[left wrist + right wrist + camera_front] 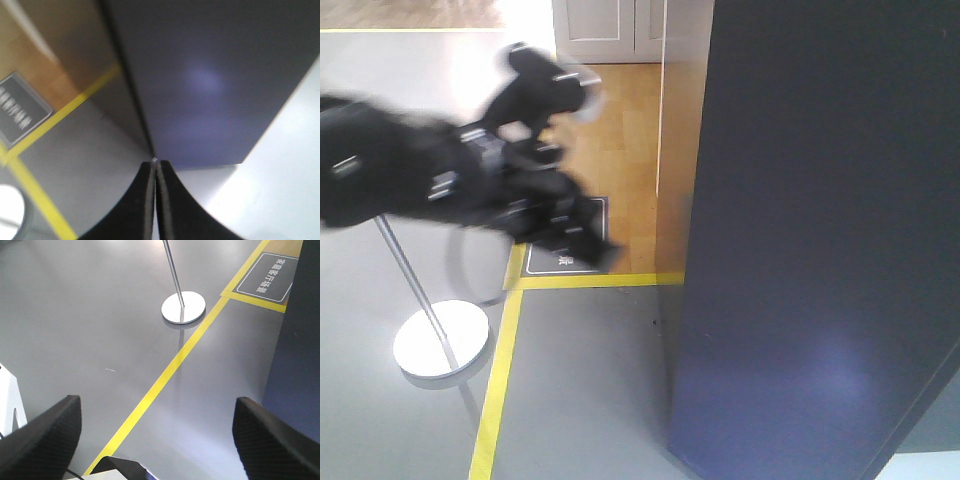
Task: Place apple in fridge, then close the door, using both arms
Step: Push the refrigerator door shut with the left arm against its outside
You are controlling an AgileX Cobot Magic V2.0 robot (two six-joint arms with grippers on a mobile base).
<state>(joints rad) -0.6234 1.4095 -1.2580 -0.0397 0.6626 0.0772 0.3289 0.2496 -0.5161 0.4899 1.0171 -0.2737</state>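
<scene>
The fridge [820,230] fills the right of the front view as a tall dark grey face; its inside does not show, and I cannot tell the door apart from the body. The apple is out of view. A black arm [450,180], blurred, reaches in from the left beside the fridge. In the left wrist view my left gripper [154,162] is shut with nothing between its fingers, pointing at the fridge's [215,85] lower corner. My right gripper [157,400] stands wide open over bare grey floor, with the fridge's side [297,370] at its right.
A metal post on a round white base [440,342] [183,307] stands left of the fridge. Yellow floor tape [500,380] [170,370] borders a grey floor sign [267,275] [20,112]. White panelled doors [610,30] lie beyond the wood floor.
</scene>
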